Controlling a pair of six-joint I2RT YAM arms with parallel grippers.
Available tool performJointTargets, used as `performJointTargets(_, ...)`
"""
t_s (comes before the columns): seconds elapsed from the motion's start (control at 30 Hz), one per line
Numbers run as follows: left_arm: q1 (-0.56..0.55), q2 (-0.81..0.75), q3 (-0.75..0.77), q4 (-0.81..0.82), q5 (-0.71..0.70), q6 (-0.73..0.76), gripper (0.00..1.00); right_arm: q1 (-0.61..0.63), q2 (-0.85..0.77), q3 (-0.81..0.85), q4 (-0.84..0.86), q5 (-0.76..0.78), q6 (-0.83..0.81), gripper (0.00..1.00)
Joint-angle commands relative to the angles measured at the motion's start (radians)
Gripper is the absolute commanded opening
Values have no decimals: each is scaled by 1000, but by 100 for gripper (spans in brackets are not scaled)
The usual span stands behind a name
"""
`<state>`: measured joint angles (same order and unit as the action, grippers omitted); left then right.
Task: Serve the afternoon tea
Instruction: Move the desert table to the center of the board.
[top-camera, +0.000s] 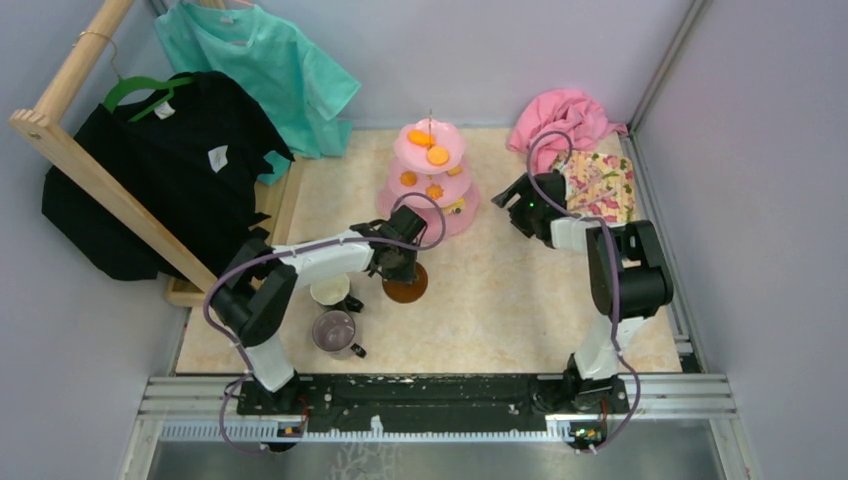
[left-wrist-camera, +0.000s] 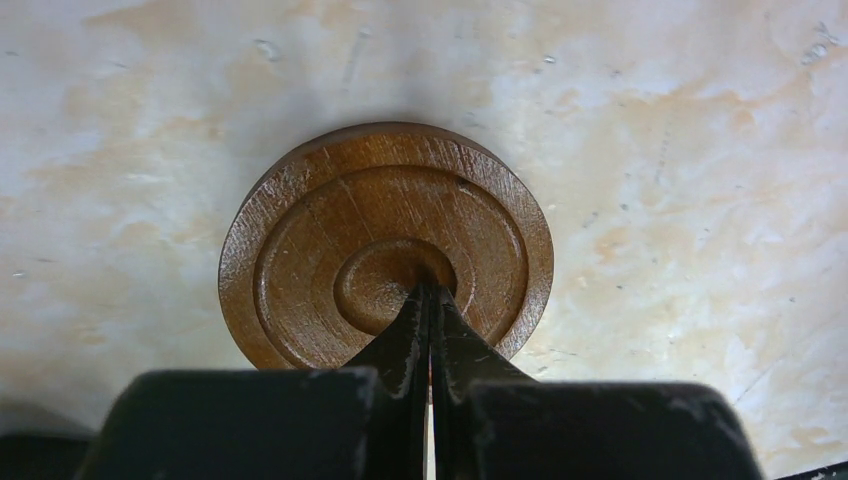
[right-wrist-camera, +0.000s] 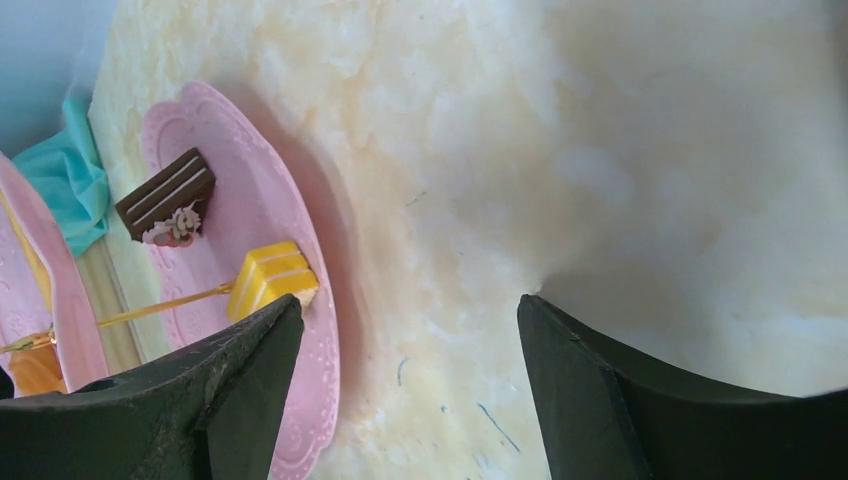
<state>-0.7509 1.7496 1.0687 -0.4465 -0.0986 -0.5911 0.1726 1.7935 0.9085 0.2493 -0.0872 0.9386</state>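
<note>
Taking the tabletop (top-camera: 520, 300) as a clock face seen from above, the pink three-tier cake stand (top-camera: 430, 175) stands at twelve, with orange snacks (top-camera: 437, 155) on its upper tiers. In the right wrist view its bottom tier (right-wrist-camera: 250, 180) carries a brown cake slice (right-wrist-camera: 165, 195) and a yellow cake block (right-wrist-camera: 270, 280).

Just off the middle, towards seven, a brown round saucer (top-camera: 405, 290) lies flat on the table. The left gripper (top-camera: 403, 272) hangs over it with its jaws pressed together and nothing between them. In its own camera the closed tips (left-wrist-camera: 430, 300) point at the saucer's (left-wrist-camera: 385, 245) central hollow, though I cannot tell whether they touch the wood.

The white mug (top-camera: 330, 290) sits at eight, just beside the saucer, and the grey-purple mug (top-camera: 335, 330) is nearer the front edge, close to the white one.

The right gripper (top-camera: 510, 198) is at two, between the stand and the floral mat (top-camera: 600, 185). Its jaws are wide apart and empty (right-wrist-camera: 410, 310) above bare tabletop, close by the stand's bottom tier.

A pink cloth (top-camera: 562, 118) is bunched in the corner at one.
</note>
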Motion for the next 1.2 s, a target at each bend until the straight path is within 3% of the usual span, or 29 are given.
performJointTargets(0.0,-50,60,57,-33,31,-30,0,-14,-118,-17,-43,48,-64,79)
performJointTargets(0.3,-97,232,261,24,80,-8,0,-15,-307,-20,-194,173,-216,77)
performJointTargets(0.7,-133,482,582,29,129,8,0,-15,-419,17,-399,363,-303,78)
performJointTargets(0.93,-164,515,630,34,163,5,0,-15,-469,8,-431,398,-308,78)
performJointTargets(1.17,-206,477,577,42,184,-8,0,-16,-487,21,-462,431,-311,79)
